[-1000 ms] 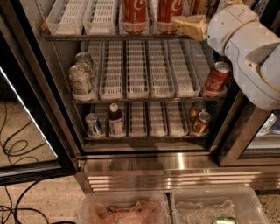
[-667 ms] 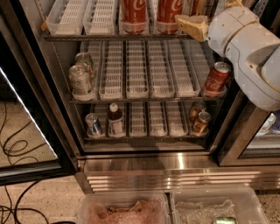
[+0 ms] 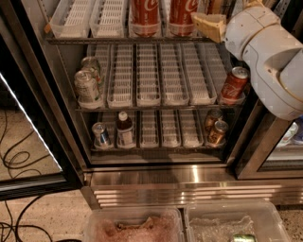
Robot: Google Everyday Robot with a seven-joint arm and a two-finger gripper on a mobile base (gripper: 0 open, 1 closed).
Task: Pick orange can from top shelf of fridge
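Camera view: the orange can [image 3: 216, 5] (only a shiny amber sliver shows) stands on the top shelf [image 3: 118, 40], right of two red cans [image 3: 144, 15]. The gripper [image 3: 204, 23] is just in front, part open.

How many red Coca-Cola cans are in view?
3 red cans: two side by side on the top shelf, left of the hand; one on the middle shelf, right end. The arm may hide others.

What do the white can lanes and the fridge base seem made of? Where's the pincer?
Can lanes: moulded plastic, likely; matte white, slotted. Fridge base: stainless steel, apparently; brushed, reflective. Pincer: at the top shelf, right of the red cans.
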